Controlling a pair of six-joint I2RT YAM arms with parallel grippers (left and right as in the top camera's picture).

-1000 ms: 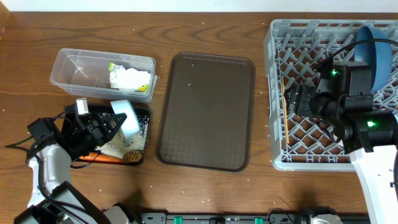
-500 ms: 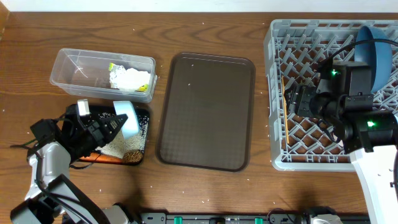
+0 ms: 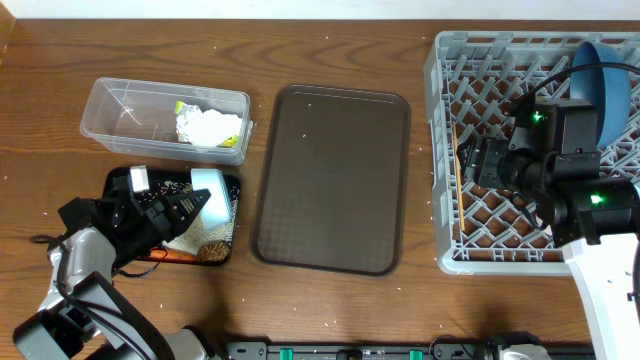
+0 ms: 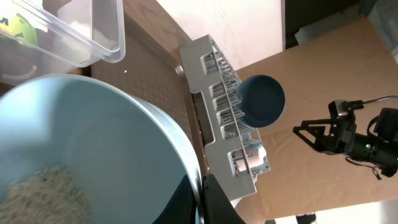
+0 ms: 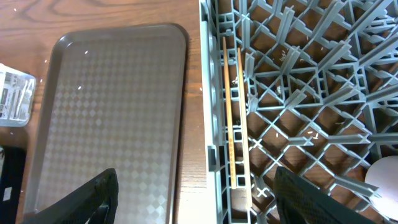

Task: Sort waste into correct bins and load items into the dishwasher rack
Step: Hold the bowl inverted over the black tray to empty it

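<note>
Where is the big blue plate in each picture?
Overhead: top right corner; the blue plate is propped in the grey rack.
Left wrist: just right of the middle, the plate pokes out of the rack.
Right wrist: not in it.
Shared landmark: the grey rack, seen in all three views.

table: wood | on it: clear tub, black tray, brown serving tray, grey rack
</note>
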